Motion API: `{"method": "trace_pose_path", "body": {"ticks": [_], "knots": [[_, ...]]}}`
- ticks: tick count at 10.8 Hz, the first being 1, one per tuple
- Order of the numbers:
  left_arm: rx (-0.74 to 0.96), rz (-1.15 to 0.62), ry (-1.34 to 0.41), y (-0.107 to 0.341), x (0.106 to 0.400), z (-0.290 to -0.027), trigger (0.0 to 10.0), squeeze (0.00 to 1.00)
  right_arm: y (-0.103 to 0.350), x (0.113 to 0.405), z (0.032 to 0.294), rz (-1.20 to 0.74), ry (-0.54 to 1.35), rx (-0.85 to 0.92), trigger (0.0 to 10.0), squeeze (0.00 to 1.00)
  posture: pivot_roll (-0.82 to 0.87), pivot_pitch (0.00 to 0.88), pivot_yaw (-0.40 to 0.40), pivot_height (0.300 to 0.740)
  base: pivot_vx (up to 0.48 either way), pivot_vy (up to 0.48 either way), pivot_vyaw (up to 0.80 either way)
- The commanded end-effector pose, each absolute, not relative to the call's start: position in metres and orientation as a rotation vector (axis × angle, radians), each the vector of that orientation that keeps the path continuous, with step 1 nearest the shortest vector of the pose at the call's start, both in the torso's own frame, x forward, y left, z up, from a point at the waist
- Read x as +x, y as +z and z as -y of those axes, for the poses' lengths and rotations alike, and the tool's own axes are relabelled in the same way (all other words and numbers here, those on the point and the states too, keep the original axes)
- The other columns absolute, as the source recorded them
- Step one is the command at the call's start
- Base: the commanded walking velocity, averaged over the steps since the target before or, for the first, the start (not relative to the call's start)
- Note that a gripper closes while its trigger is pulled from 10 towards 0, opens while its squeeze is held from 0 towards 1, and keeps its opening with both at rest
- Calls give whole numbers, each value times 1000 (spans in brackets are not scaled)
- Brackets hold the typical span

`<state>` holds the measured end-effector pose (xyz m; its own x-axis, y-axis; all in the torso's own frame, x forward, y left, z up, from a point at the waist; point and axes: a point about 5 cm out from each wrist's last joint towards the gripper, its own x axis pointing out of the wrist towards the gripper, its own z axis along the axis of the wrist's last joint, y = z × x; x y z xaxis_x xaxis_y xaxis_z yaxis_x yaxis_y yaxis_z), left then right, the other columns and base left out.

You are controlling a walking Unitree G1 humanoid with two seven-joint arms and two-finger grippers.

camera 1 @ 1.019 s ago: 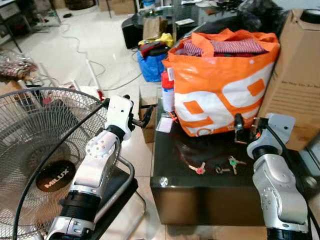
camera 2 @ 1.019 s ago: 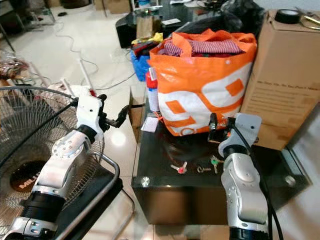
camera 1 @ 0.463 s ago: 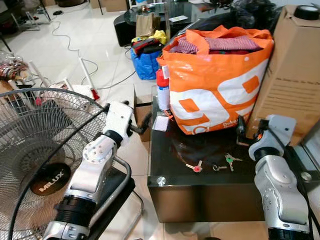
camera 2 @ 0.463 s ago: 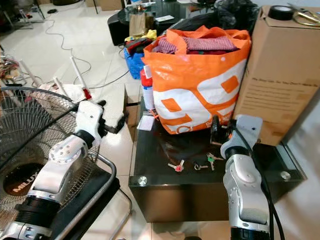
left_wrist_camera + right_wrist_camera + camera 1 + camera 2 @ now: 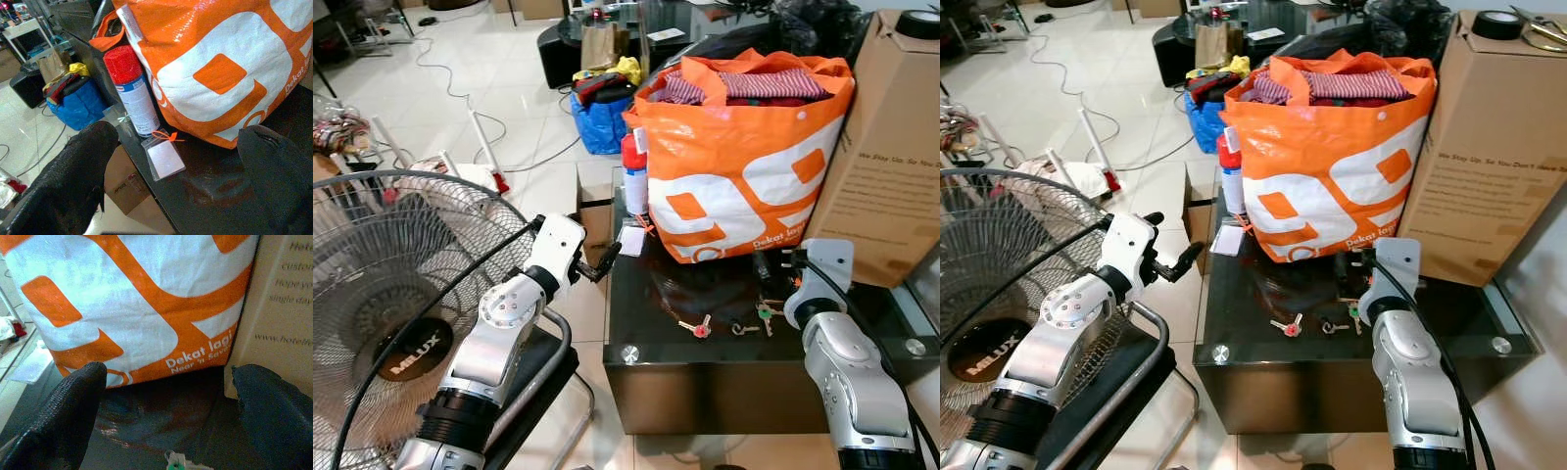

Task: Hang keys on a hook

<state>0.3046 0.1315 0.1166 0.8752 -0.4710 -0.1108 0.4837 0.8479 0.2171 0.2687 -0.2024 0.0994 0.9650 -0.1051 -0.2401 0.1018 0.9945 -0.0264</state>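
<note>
ok, my right gripper (image 5: 771, 266) hovers spread just above the keys (image 5: 766, 312) on the table (image 5: 724, 354), left gripper (image 5: 602, 259) spread at the table's left edge.

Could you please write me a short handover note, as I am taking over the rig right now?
Left gripper: jaws open, holding nothing, at the table's left edge near the spray can.
Right gripper: jaws open, holding nothing, above the table in front of the orange bag.
Keys: lying loose on the dark glass top, beside the right gripper.
Done: nothing picked up yet.
Left: grasp the keys, find a hook and hang them.
</note>
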Motion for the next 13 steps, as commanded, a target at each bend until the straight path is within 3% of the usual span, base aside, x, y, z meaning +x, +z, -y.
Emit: {"method": "trace_pose_path", "body": {"ticks": [1,4,9,13], "knots": [[245,-51,-467,120,308,-136,10000,0,100,271,203,-240,-123,-10,10000,1000,-189,0,107,740,0,0,0],[169,-25,-388,125,318,-139,10000,0,119,273,201,-154,-133,-5,10000,1000,-243,0,125,740,0,0,0],[147,0,-383,129,320,-134,10000,0,120,270,204,-141,-153,-3,10000,1000,-234,0,119,740,0,-289,0],[134,-6,-374,128,321,-135,10000,0,120,270,205,-142,-162,-1,10000,1000,-239,0,125,740,0,0,0]]}}
